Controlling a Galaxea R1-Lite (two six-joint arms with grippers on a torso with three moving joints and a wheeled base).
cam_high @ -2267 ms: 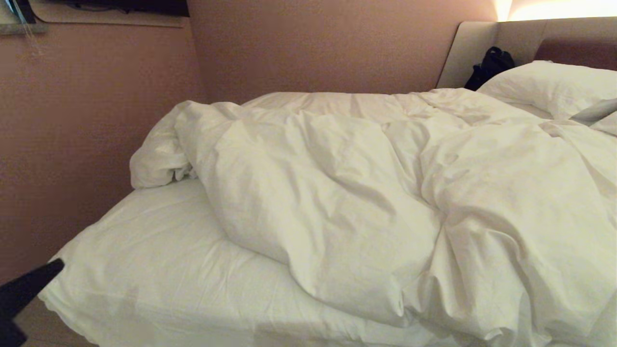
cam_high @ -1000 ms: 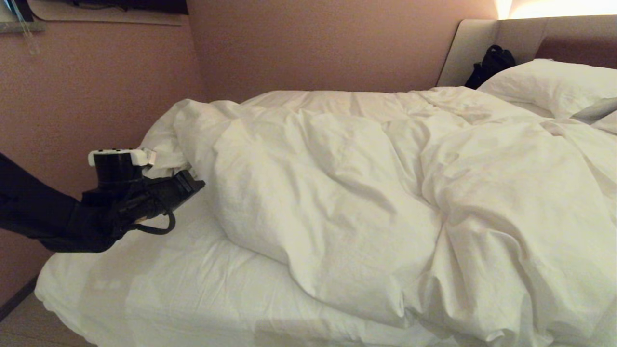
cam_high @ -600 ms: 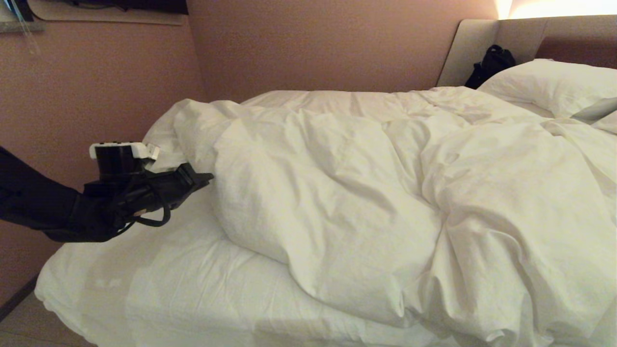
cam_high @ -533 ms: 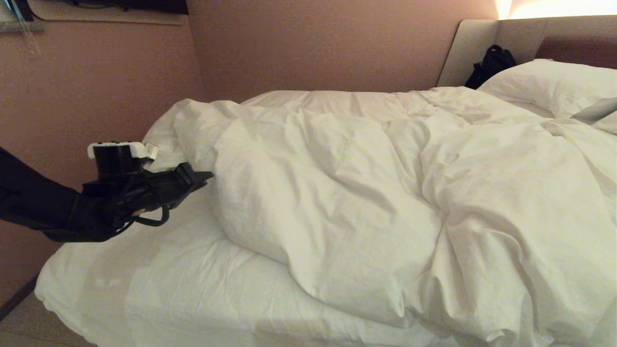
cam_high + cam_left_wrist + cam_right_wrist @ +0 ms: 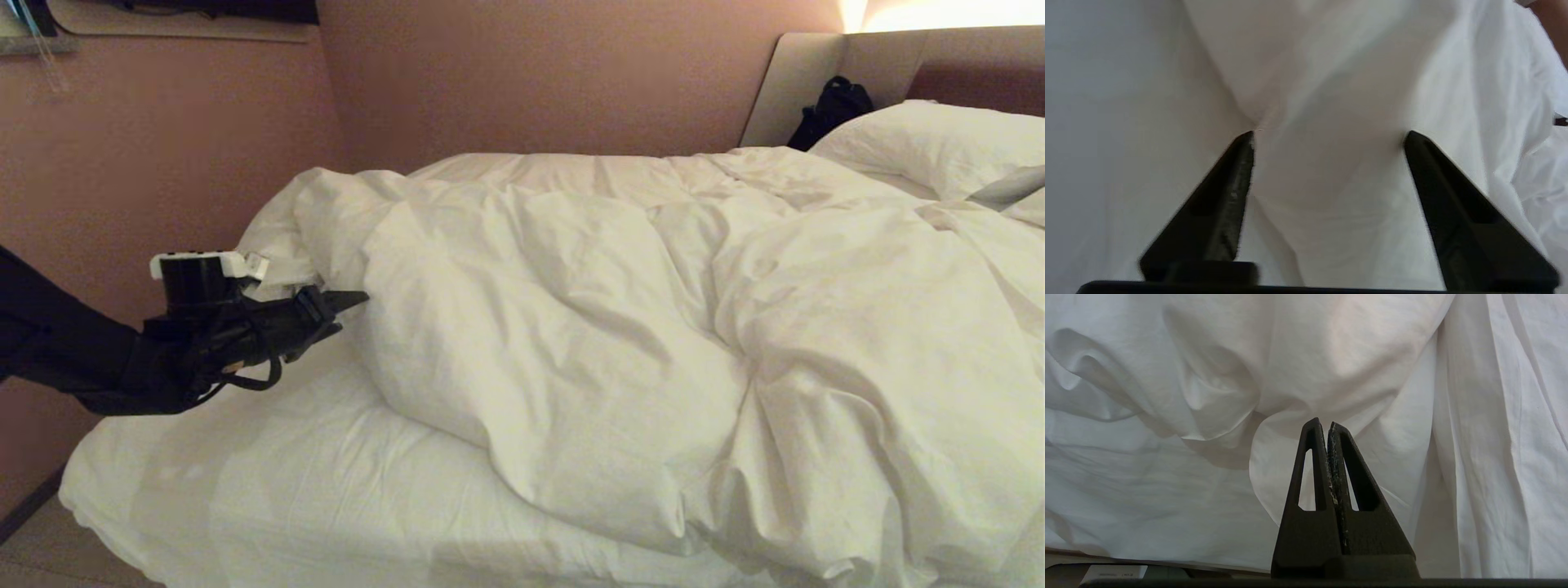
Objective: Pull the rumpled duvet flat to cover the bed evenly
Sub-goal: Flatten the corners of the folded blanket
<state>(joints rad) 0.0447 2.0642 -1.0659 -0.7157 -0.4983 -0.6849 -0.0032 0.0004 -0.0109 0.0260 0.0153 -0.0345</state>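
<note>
Looks like a hotel-style bedroom: wide low bed with white-sheeted mattress [image 5: 269, 490], puffy creased white duvet [image 5: 620, 359], plump white pillow [image 5: 922, 143], padded beige-and-brown headboard [image 5: 816, 73], plain dusty-pink walls [image 5: 531, 73], warm lamp glow [image 5: 947, 15] behind.

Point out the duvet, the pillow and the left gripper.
duvet [image 5: 620, 327], head view, middle of its bunched top.
pillow [image 5: 931, 143], head view, its upper face.
left gripper [image 5: 343, 312], head view, between its open fingertips.

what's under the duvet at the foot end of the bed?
Bare white sheet on the mattress shows where the duvet is bunched back. Under the duvet itself nothing can be seen. The open left end effector sits at its bunched edge.
</note>
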